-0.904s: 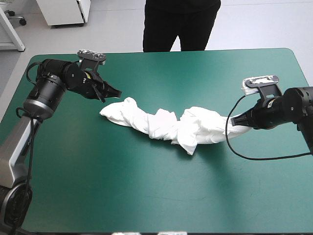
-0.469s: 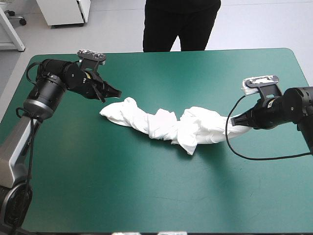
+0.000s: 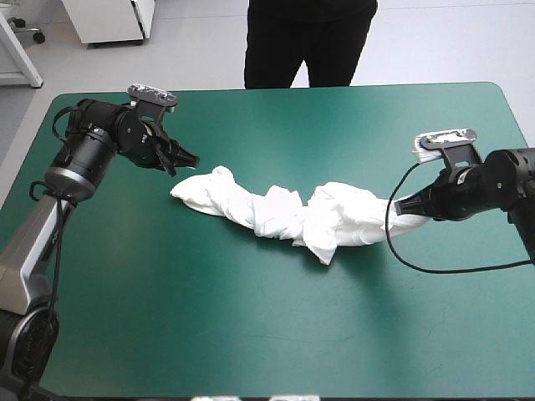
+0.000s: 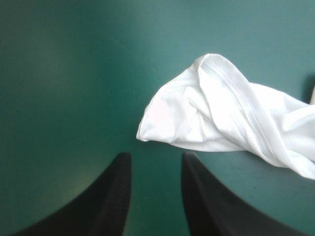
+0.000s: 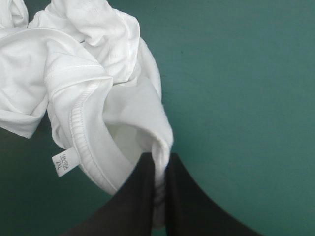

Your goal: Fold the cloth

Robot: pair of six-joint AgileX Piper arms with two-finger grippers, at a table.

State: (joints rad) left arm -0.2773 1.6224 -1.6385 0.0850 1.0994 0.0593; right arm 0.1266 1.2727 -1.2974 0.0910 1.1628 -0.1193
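The right end effector (image 3: 401, 205) is pinching the limp, light T-shirt (image 3: 284, 213) (rope-twisted); the left end effector (image 3: 185, 160) is hovering parted, empty, near its free end.

A small white tag (image 5: 61, 162) was sewn at the collar seam of the T-shirt (image 5: 98, 64), seen in the right wrist view. Its lower line appeared to read "2XL"; the finer print above it was too small to make out.
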